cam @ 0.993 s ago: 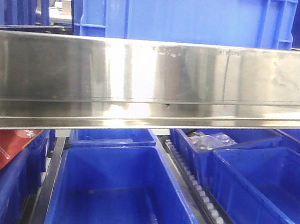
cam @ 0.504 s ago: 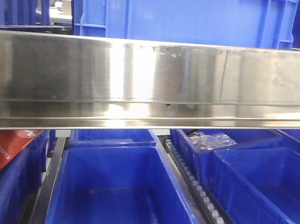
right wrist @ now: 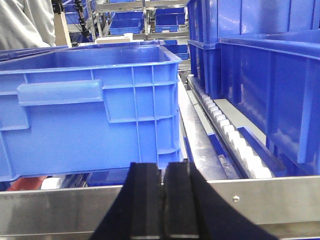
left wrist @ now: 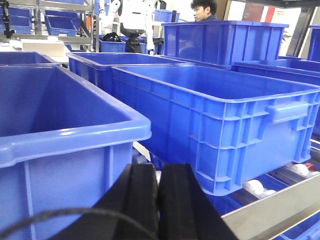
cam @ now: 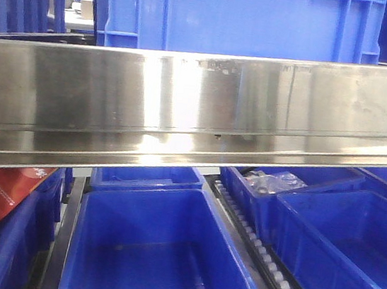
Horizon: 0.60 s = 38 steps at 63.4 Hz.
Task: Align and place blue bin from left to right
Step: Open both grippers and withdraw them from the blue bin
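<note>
blue bin (cam: 242, 19): sitting on the upper shelf level, right behind the steel rail (cam: 197, 113); front view is showing only its ribbed front wall, top cropped.
same bin, right wrist view (right wrist: 90, 105): front wall with handle lip facing the camera, base sitting just behind the rail's edge.
left fingers (left wrist: 159, 200): black pads pressing together, closed, gripping nothing; hovering low in front of two bins, apart from both.
right fingers (right wrist: 162, 200): closed, pads touching, holding nothing; hanging just in front of the rail, below the bin's right front corner.
left-side room: near bin rim (left wrist: 75, 137) is crowding the left of the fingers; the next bin (left wrist: 225, 125) is sitting to the right, a narrow gap running between them.
right-side room: roller track (right wrist: 230, 140) running open between the bin and the tall bins (right wrist: 260, 75) at the right edge.
lower level: open tubs (cam: 157, 254) lying under the rail, another roller track (cam: 263, 268) between them.
background: a person (left wrist: 202, 10) standing behind the far bins.
</note>
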Tool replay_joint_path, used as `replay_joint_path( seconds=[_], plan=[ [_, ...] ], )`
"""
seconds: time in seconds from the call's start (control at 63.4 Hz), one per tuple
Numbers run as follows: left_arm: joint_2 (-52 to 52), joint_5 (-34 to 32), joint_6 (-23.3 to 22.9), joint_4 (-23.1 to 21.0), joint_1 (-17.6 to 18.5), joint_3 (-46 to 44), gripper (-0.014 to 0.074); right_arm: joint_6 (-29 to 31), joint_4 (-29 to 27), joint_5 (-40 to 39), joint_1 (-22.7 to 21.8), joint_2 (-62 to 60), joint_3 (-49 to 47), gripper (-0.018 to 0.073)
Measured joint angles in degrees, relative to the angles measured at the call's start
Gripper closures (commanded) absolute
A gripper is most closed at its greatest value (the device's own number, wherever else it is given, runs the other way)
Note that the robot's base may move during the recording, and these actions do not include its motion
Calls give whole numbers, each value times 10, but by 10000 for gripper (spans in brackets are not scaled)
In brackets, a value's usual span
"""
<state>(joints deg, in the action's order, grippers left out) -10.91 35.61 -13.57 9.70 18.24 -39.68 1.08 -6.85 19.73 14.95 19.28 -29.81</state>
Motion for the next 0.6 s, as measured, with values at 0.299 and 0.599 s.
replay_joint_path(
  seconds=[0.299, 0.599],
  plan=[
    [0, 0, 0, 0, 0, 0, 604, 0, 0, 0, 0, 0, 0, 629],
    [0, 0, 0, 0, 0, 0, 604, 0, 0, -5, 0, 0, 0, 629]
  ],
)
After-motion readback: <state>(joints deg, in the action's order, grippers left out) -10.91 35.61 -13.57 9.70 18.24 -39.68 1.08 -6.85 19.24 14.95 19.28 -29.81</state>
